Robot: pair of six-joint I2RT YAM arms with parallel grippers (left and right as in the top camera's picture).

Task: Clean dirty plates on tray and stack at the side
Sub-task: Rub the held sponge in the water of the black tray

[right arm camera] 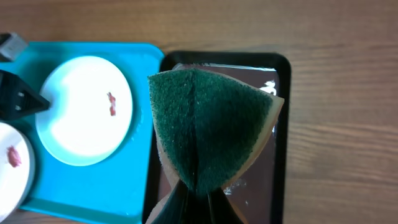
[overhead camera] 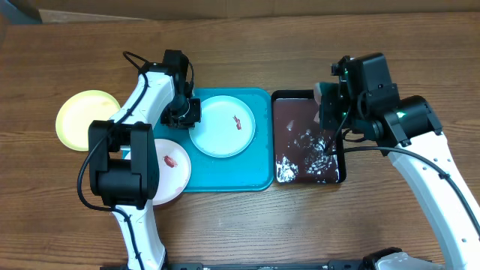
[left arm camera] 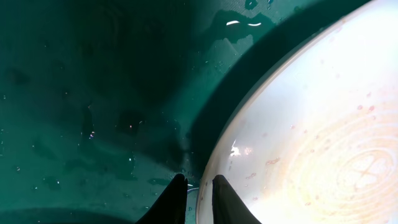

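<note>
Overhead: the pale blue plate [overhead camera: 223, 126] lies on the blue tray [overhead camera: 259, 176] with a red smear on it; the left pincer [overhead camera: 185, 114] sits at that plate's rim, on the side away from the other arm; a white plate [overhead camera: 174, 169], also smeared, lies half under the left arm at the tray's near corner; a yellow-rimmed plate [overhead camera: 82, 118] rests apart on the table [overhead camera: 420, 45]; the right pincer [overhead camera: 330, 120] hangs over the black tray [overhead camera: 300, 105], just beside the blue tray.

Left wrist: the pincer [left arm camera: 199, 180] has its two tips a sliver apart with the pale blue plate's [left arm camera: 311, 137] edge running up between them over the wet tray [left arm camera: 93, 93]; whether they clamp the rim or merely straddle it I cannot tell.

Right wrist: the pincer [right arm camera: 198, 194] is closed on a green sponge [right arm camera: 208, 134], folded and pinched at its base; the pale blue plate [right arm camera: 84, 112] lies beyond the black tray's [right arm camera: 283, 68] rim, towards the left arm, smear facing up.

Judgement: the left arm is much the nearer and suited to steadying the plate; the sponge must cross sideways over both tray rims to reach the smear; being round, the plate offers no long axis to line up with.
</note>
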